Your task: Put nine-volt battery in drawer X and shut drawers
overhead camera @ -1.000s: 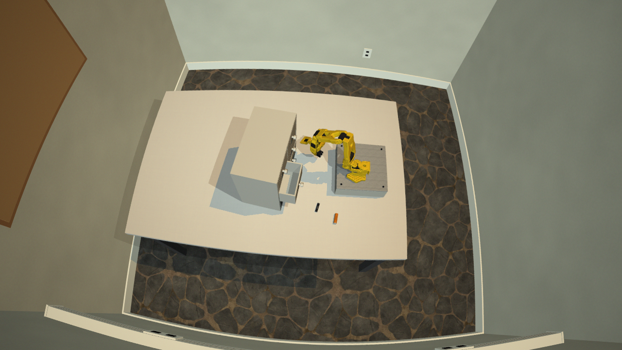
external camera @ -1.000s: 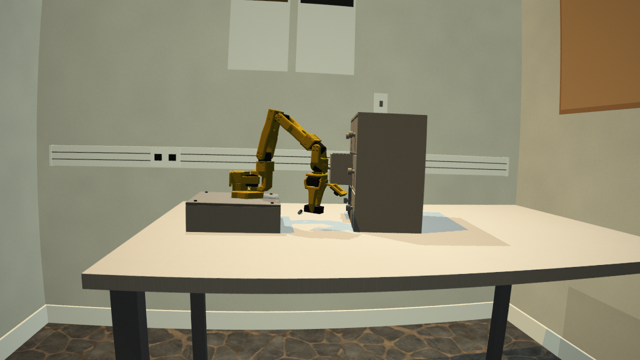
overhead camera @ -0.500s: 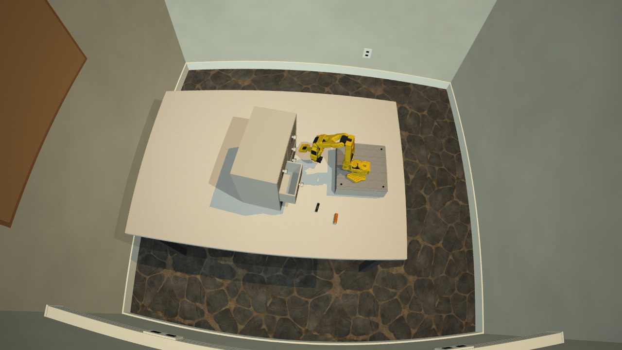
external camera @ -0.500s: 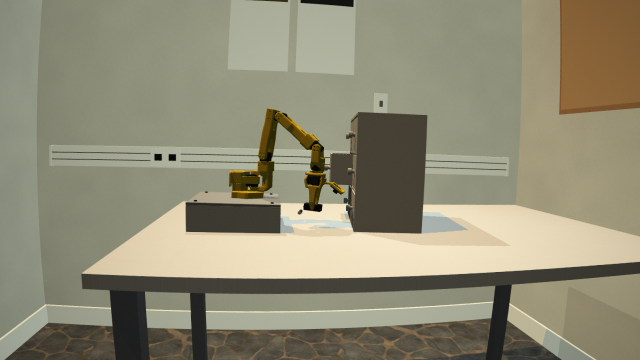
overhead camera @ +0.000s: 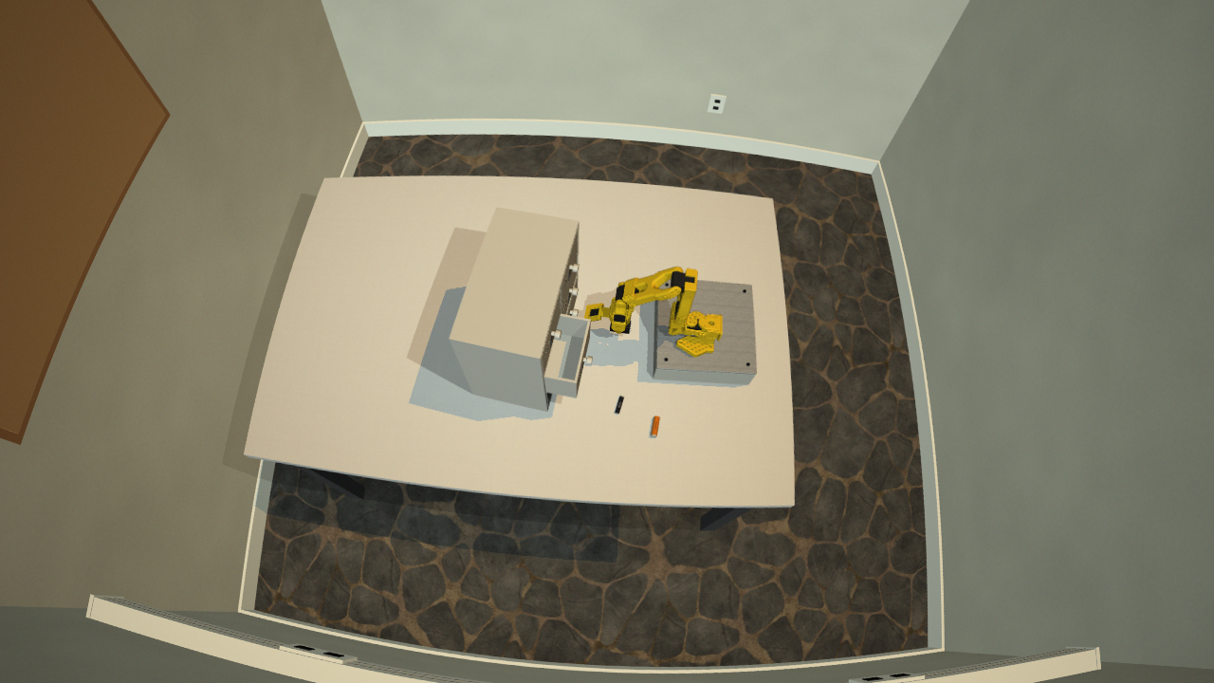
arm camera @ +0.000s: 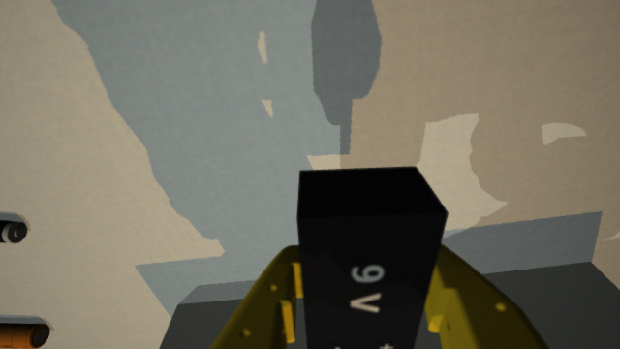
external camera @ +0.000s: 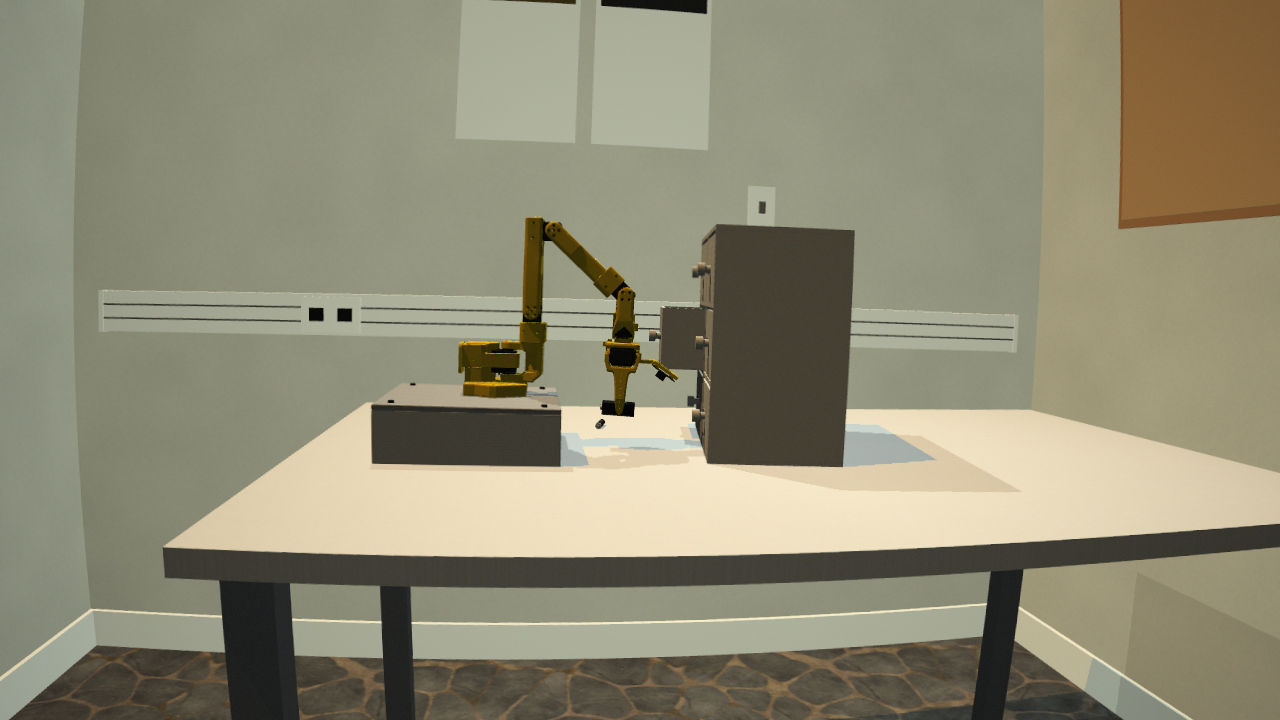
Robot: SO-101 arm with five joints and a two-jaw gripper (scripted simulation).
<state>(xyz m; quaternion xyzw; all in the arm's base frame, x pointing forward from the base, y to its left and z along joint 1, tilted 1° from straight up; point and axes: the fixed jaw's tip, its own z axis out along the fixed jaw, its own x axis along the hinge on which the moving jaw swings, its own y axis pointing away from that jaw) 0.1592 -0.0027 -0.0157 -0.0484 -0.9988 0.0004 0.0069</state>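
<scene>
Battery, nine-volt (external camera: 613, 408) (arm camera: 368, 262): clamped in gripper (overhead camera: 622, 329) (external camera: 618, 410) (arm camera: 365, 291); carried low, may strike the open drawer's (overhead camera: 566, 386) (external camera: 682, 337) front.

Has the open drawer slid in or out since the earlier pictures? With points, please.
No, the open drawer (overhead camera: 561, 386) (external camera: 682, 338) sticks out of the chest (overhead camera: 513, 288) (external camera: 781, 349) as before.
</scene>
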